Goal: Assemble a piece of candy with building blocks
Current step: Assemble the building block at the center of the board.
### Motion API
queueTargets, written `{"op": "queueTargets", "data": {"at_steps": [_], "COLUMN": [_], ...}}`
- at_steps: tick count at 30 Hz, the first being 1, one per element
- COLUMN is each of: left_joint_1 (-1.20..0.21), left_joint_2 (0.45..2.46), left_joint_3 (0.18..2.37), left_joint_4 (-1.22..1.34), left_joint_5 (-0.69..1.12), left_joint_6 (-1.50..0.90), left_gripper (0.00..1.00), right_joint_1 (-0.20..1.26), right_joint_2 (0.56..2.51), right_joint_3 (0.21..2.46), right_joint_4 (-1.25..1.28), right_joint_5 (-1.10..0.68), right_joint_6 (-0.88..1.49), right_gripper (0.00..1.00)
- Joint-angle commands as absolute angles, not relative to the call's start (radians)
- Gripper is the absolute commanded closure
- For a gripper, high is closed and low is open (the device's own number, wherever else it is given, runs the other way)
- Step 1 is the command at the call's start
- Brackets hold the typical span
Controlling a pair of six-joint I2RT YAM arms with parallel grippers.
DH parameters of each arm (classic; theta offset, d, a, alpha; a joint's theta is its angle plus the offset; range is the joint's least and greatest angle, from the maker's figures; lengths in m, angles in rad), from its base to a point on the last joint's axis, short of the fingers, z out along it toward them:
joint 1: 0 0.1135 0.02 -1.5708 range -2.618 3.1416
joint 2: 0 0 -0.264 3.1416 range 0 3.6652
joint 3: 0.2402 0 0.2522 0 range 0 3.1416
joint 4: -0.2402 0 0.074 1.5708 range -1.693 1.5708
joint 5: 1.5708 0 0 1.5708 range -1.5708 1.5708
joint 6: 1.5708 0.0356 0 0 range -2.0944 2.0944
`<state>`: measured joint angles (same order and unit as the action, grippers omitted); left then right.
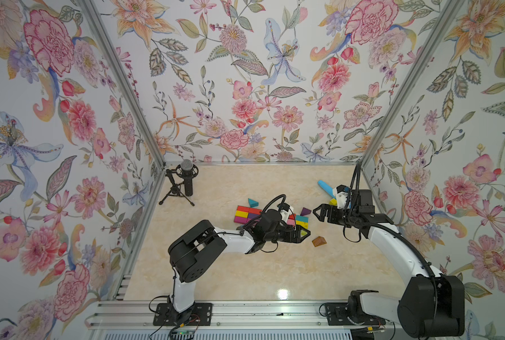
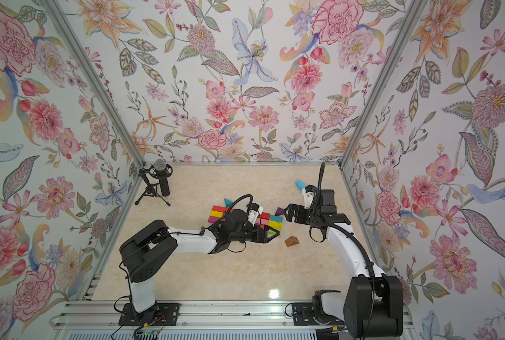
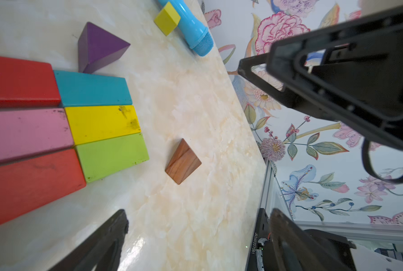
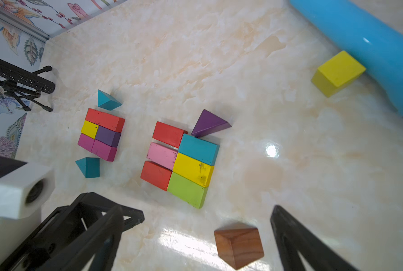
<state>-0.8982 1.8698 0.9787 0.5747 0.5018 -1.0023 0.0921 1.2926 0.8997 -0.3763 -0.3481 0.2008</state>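
Magenta bricks (image 4: 97, 146) showed in the right wrist view, not the left. The left gripper (image 1: 304, 235) and right gripper (image 1: 316, 214) hung open and empty by the building blocks (image 4: 191, 164) on the marble table (image 4: 242, 70), flowery walls (image 1: 245, 88) around.

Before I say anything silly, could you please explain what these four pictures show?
These are two robot arms, the left arm and the right arm, mounted at a table. Two pictures look down from overhead; two come from cameras on the wrists. On the table lie painted wooden blocks in two groups, a loose brown wedge, a yellow cube beside a blue tube, and a microphone. The left fingers and right fingers are open and hold nothing.
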Motion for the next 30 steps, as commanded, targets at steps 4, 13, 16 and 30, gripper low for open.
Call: {"op": "queueTargets", "data": {"at_steps": [4, 13, 16, 30], "left_joint_1": [-0.815, -0.732, -0.716, -0.693], "left_joint_2": [1.693, 1.596, 1.606, 1.611], "left_joint_3": [0.950, 0.881, 0.860, 0.792], "left_joint_4": [0.375, 0.320, 0.360, 0.479], "left_joint_5": [0.490, 0.447, 0.471, 0.484], "left_joint_6": [-0.817, -0.740, -0.748, -0.816], "left_gripper": [0.04, 0.03, 0.03, 0.03], "right_joint_1": [0.180, 0.232, 0.253, 0.262], "right_joint_2": [1.542, 1.732, 1.783, 1.909], "right_joint_3": [1.112, 1.203, 1.224, 1.279], "right_joint_4": [-0.458, -0.491, -0.513, -0.525], "right_joint_5": [-0.197, -0.135, -0.094, -0.090], "right_joint_6": [0.097, 0.106, 0.096, 0.095], "right_gripper": [0.00, 0.04, 0.06, 0.22]}}
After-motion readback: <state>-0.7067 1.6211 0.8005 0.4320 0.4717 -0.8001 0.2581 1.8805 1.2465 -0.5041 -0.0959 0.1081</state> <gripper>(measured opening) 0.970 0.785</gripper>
